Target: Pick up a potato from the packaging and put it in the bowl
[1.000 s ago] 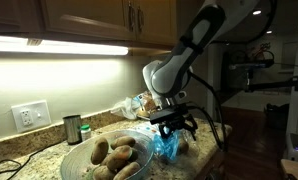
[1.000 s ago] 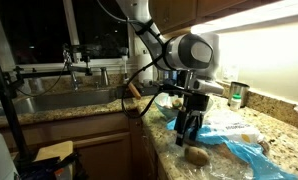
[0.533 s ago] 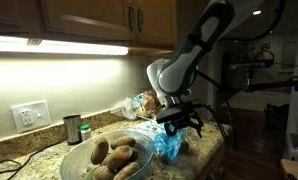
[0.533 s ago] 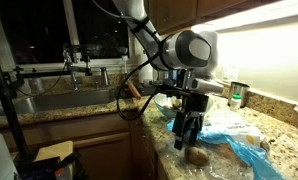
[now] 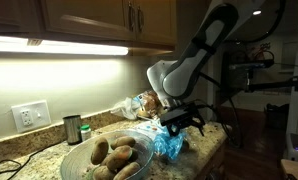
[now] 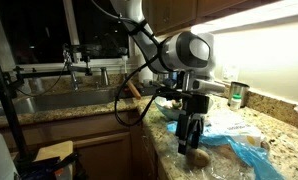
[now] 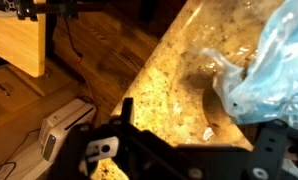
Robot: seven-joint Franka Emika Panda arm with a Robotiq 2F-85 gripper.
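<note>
The claw (image 6: 192,142) is hanging with its dark fingers spread wide, gripping nothing. Just beneath, a rounded brown potato (image 6: 197,156) is lying on speckled granite counter (image 7: 179,70). Alongside, wrinkly blue film packaging (image 5: 167,146) is bunching up. Farther off, the round clear glass bowl (image 5: 74,155) is cradling lumpy potatoes.

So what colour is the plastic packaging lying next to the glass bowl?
Blue, a light, slightly see-through blue; the packaging shows best in the wrist view.
</note>
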